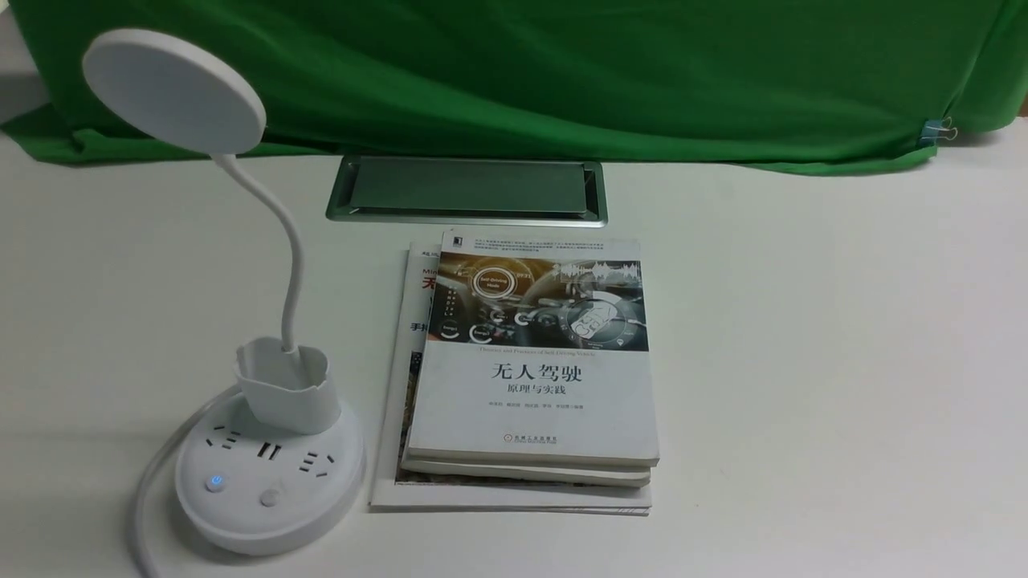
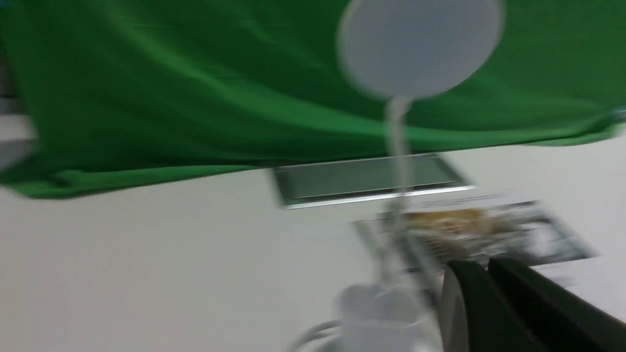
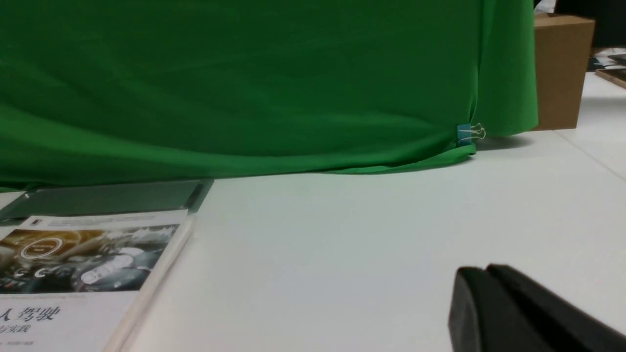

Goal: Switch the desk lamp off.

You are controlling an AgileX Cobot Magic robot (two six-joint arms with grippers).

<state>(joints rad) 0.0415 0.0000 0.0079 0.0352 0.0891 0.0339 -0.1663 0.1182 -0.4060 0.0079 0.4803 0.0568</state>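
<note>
The white desk lamp stands at the front left of the table, with a round disc head, a thin bent neck, a small cup and a round base with sockets and two buttons; one button glows blue. Neither arm shows in the front view. In the blurred left wrist view my left gripper is shut and empty, well short of the lamp, with the disc head above. My right gripper is shut and empty over bare table, right of the books.
A stack of books lies right of the lamp, also in the right wrist view. A metal cable hatch is set in the table behind it. A green cloth hangs along the back. A cardboard box stands far right.
</note>
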